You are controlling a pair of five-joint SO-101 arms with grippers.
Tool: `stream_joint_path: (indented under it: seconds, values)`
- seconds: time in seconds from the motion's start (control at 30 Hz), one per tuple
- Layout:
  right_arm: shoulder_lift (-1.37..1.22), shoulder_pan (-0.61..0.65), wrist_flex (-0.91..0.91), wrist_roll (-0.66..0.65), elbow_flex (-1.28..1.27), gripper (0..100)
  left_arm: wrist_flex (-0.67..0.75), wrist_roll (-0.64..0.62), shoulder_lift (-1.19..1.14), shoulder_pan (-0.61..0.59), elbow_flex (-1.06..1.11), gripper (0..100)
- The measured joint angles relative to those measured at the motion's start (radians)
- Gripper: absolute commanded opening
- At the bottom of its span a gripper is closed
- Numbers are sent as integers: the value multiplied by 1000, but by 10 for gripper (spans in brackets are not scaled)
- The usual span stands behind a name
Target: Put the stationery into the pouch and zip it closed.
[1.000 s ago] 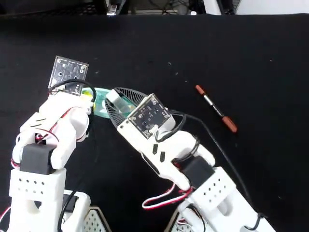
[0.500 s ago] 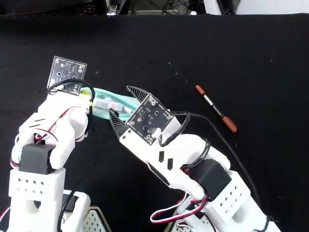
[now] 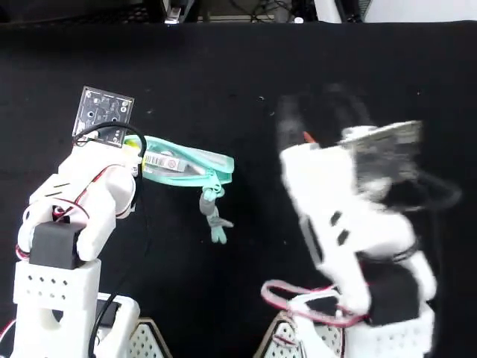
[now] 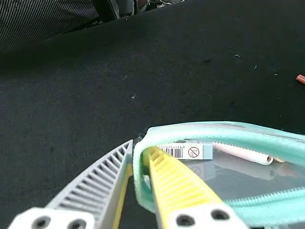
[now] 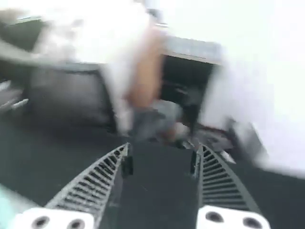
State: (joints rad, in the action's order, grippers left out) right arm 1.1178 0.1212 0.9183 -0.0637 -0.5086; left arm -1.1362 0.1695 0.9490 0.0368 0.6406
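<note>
The teal pouch (image 3: 186, 168) is held up left of centre above the black table, mouth unzipped, its zipper strap (image 3: 214, 216) trailing toward the front. My left gripper (image 3: 138, 160) is shut on the pouch's left end. In the left wrist view, the yellow finger (image 4: 167, 176) sits inside the pouch (image 4: 248, 143) mouth and the grey finger outside. A barcoded item (image 4: 186, 151) and a white pen (image 4: 243, 153) lie inside. My right gripper (image 3: 317, 112) is raised at the right, blurred, over the red-ended pen (image 3: 306, 137). It stands open (image 5: 161, 152) and holds nothing.
A square marker board (image 3: 103, 113) tops the left arm's wrist. The table's far edge and room clutter run along the back. The red pen's end (image 4: 300, 78) shows on the cloth beyond the pouch.
My right arm has pulled away from the pouch and swung fast to the right and upward. The pouch is now uncovered with its strap trailing. The left arm has kept still.
</note>
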Motion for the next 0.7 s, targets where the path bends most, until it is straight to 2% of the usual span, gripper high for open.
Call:
stream_joint_path:
  seconds: [0.1,0.23,0.5,0.7]
  values:
    - [-143,-175,71,21,12,199,0,0,0,0,0,35]
    - [-466,-262,104,-80,14,198,0,0,0,0,0,35]
    - [-1057,-279,44,-410,92,198,0,0,0,0,0,36]
    - [-1280,-281,-32,-534,167,198,0,0,0,0,0,36]
